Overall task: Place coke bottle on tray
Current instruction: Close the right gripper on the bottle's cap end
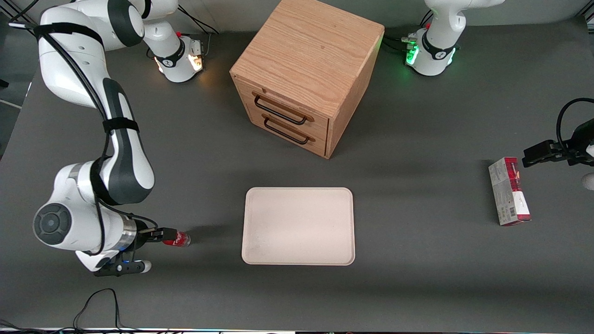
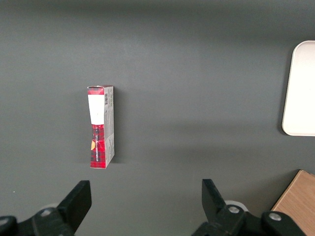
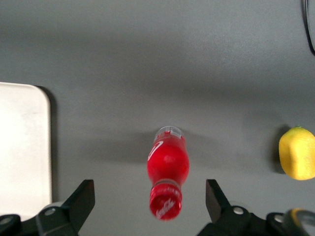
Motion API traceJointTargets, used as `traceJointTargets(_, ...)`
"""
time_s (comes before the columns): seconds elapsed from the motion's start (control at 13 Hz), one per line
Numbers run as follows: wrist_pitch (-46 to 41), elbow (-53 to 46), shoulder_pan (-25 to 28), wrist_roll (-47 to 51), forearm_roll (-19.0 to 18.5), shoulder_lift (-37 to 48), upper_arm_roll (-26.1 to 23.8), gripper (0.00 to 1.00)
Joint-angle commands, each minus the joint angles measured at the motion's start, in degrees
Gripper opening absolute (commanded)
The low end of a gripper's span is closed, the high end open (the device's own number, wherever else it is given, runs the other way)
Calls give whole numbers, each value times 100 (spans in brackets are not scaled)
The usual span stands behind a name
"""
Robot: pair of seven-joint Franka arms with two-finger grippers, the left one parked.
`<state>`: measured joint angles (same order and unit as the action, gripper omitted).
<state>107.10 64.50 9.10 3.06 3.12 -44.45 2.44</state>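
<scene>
The coke bottle (image 1: 178, 239) (image 3: 168, 167) is small and red with a red cap, and stands on the grey table beside the tray, toward the working arm's end. My right gripper (image 1: 153, 237) (image 3: 149, 192) hovers over it, open. Its two black fingers (image 3: 83, 194) sit wide apart above the cap and touch nothing. The cream-white tray (image 1: 298, 226) (image 3: 22, 147) lies flat with nothing on it, a short gap away from the bottle.
A yellow lemon-like lump (image 3: 297, 153) lies on the table close to the bottle, away from the tray. The wooden drawer cabinet (image 1: 306, 74) stands farther from the front camera than the tray. A red-and-white carton (image 1: 509, 191) (image 2: 101, 127) lies toward the parked arm's end.
</scene>
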Motion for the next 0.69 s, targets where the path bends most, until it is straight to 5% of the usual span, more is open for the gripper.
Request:
traceJointTargets(0.0,320,466,22,72,-180,191,2,100)
traceJointTargets(0.62,522,959,22,45,-180,472,2,96)
